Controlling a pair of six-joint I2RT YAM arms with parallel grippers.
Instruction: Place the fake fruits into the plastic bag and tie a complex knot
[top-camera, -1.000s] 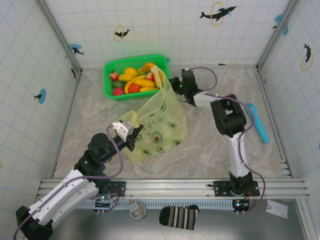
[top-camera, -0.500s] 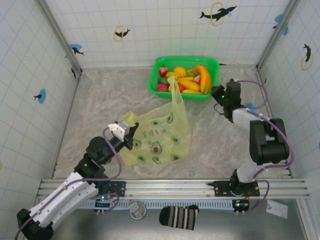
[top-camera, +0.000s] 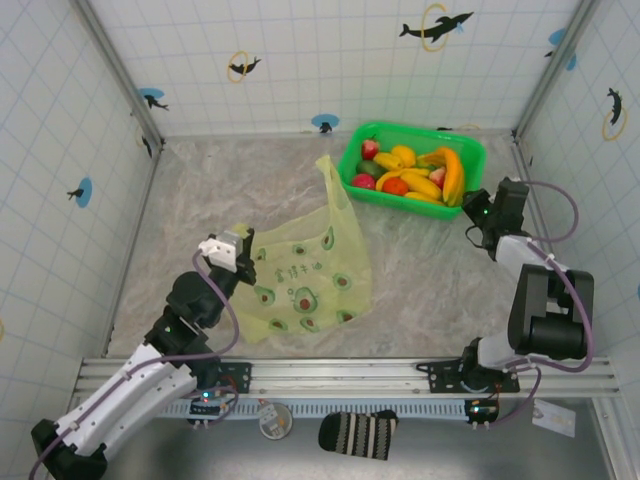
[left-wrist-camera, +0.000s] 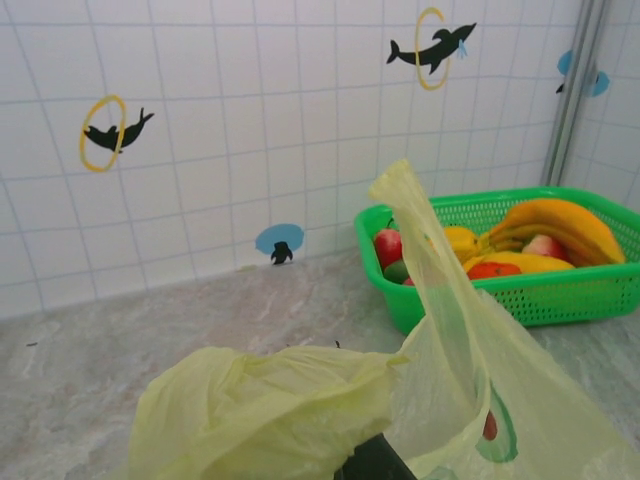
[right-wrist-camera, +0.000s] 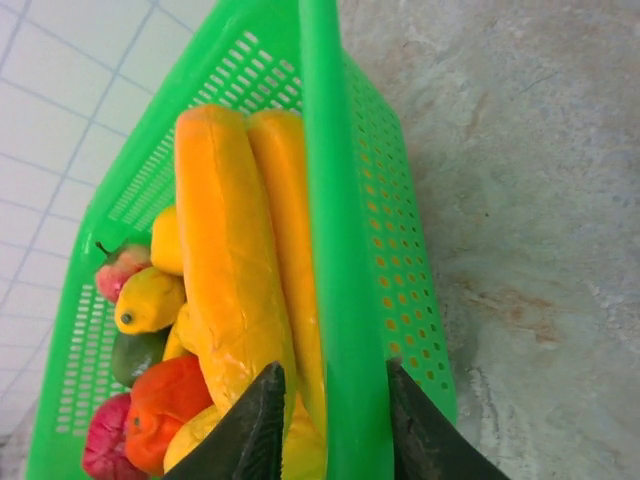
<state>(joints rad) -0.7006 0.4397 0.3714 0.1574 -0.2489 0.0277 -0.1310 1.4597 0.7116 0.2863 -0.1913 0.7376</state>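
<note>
The plastic bag (top-camera: 305, 275) lies spread on the table, one handle loop (top-camera: 330, 175) standing up. My left gripper (top-camera: 238, 260) is shut on its left edge; in the left wrist view the bunched bag (left-wrist-camera: 260, 410) covers the left gripper (left-wrist-camera: 350, 452). The fake fruits (top-camera: 410, 175) sit in a green basket (top-camera: 478, 150) at the back right: yellow bananas (right-wrist-camera: 225, 250), a red piece (right-wrist-camera: 165, 400) and round yellow ones. My right gripper (top-camera: 478, 208) is opening around the basket's right wall (right-wrist-camera: 340, 200), one finger inside against a banana, one outside.
Tiled walls close in the table on three sides. A metal rail (top-camera: 330, 375) runs along the near edge, with a striped sock (top-camera: 358, 433) below it. Bare marbled tabletop lies left of the bag and between bag and basket.
The right gripper has dragged the basket of fruits from the back left to the back right. The left gripper has pulled the bag's edge slightly left, and the bag now lies flatter.
</note>
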